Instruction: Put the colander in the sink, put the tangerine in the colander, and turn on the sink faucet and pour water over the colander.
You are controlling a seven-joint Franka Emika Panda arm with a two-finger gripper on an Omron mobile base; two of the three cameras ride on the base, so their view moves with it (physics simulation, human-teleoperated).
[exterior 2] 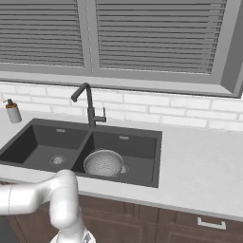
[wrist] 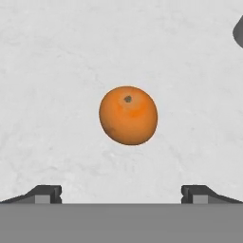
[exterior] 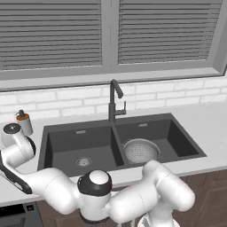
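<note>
The hand [wrist: 121, 197] is seen in the hand view with its jaws spread wide and nothing held between them; the two dark fingertips [wrist: 45, 194] stand far apart at the bottom edge. The tangerine [wrist: 128, 115] is seen ahead of the hand, centred between the two fingertips and clear of both, with no contact made. It is rested on the pale speckled worktop [wrist: 57, 71], stem dimple turned up toward the camera. A dark rounded edge is cut off at the upper right corner of that view; what it is cannot be told.

In the base views the colander [exterior: 140, 150] is found already set in the right basin of the sink [exterior: 44, 146], upright, sitting over that basin's floor. The left basin is shown with its round silver drain [exterior: 83, 162] uncovered. The sink faucet [exterior: 114, 101] is mounted behind the divider between the basins, spout curved toward the left basin as shown in the right base view. A soap dispenser [exterior: 24, 122] is stood on the worktop to the left of the sink, near the wall. The arm is stretched across the front of the sink, its hand end out to the left of it.
</note>
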